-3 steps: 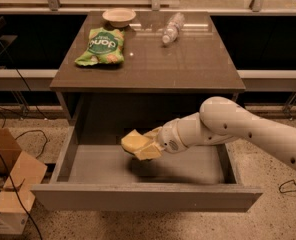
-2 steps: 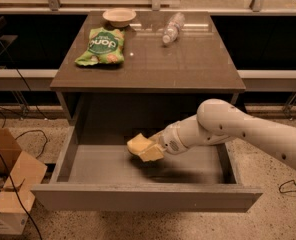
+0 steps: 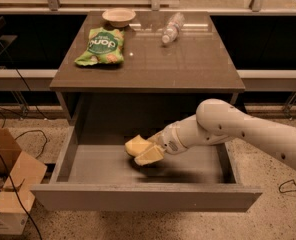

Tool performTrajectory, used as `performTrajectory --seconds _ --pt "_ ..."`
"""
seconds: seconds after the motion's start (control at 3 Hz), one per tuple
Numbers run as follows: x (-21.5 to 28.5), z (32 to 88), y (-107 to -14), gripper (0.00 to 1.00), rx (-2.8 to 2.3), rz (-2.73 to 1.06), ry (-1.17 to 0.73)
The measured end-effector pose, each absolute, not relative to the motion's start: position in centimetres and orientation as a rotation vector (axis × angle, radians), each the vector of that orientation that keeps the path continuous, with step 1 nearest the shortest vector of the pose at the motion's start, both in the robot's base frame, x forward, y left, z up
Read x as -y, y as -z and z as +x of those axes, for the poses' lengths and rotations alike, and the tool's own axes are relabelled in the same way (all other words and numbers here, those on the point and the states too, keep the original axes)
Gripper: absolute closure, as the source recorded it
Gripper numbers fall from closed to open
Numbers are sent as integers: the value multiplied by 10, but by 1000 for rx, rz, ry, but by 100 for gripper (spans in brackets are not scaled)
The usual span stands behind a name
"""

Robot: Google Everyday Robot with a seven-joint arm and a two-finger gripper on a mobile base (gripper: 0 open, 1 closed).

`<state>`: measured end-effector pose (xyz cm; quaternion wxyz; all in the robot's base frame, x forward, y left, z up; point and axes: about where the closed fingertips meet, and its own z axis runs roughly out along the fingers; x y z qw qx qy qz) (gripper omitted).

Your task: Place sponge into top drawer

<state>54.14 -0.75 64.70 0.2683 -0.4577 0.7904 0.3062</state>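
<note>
- Change over the last second: the sponge [image 3: 136, 145] has moved only slightly, drifting a little lower and deeper over the open top drawer [image 3: 143, 197]. The white arm has sunk slightly at its bend.
- Reading: the carry looks finished and the release is under way. The task is near its end but not done.
- Gripper [image 3: 146, 152] sits centre frame, just left of the arm's wrist and inside the drawer's outline. Its jaws are releasing the sponge. One flat yellowish finger [image 3: 150, 156] shows under the foam, and the far finger is hidden behind it.
- The sponge sticks out to the left of the gripper. A dark shadow lies on the drawer floor beneath and to the right, so I judge it to be just clear of the floor. Whether it touches, I cannot tell.
- The drawer is pulled fully out, with its front panel along the lower frame.
- Next call: lift clear without snagging the drawer's right wall.
- Table top [image 3: 153, 64], upper frame, carries a green chip bag [image 3: 100, 46], a bowl [image 3: 119, 17] and a plastic bottle [image 3: 172, 28].
</note>
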Motion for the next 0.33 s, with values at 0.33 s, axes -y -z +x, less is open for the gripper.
performTrajectory --seconds 0.33 --pt "6 541 -646 0 -2132 -1237 -829"
